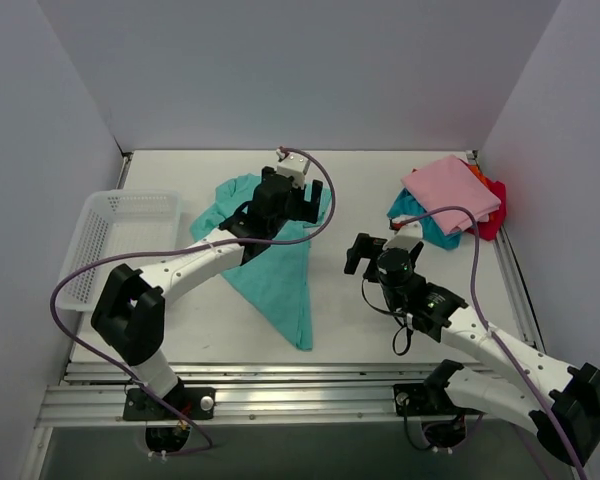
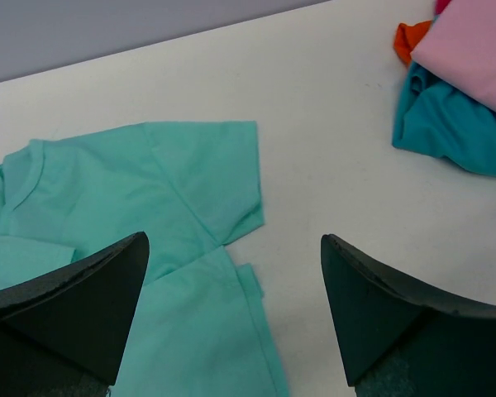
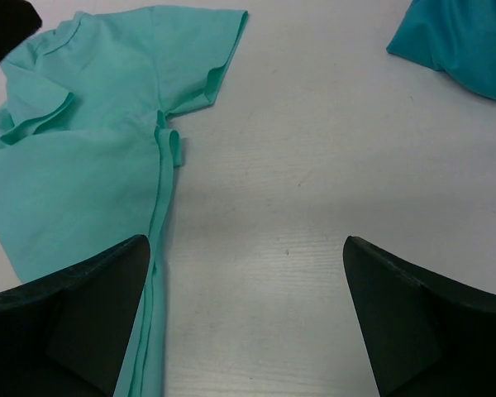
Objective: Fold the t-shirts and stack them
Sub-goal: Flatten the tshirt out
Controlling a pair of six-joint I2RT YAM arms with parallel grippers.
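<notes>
1. The teal-green t-shirt (image 1: 272,270) lay flat on the table (image 1: 370,180), left of centre. Its collar and sleeves were at the far end, and its body narrowed to a point toward the near edge.
2. In the right wrist view a long lengthwise crease ran down the shirt, and one sleeve spread out flat toward the far side.
3. The left gripper (image 2: 233,241) hung over the far part of that shirt with its fingers spread wide. Nothing was between them, and only cloth and bare table showed below.
4. The right gripper (image 3: 246,245) hung over bare table just right of the shirt's edge. Its fingers were also wide apart and held nothing.
5. The folded shirts sat in a pile at the far right corner, well apart from the teal-green one.
6. The pink t-shirt (image 1: 450,188) lay on top of the pile, with the teal-blue t-shirt (image 1: 418,212) under it and sticking out to the left.
7. The red t-shirt (image 1: 493,218) and the orange t-shirt (image 1: 486,181) peeked out on the pile's right side.
8. A white mesh basket (image 1: 130,196) stood along the left edge of the table.
</notes>
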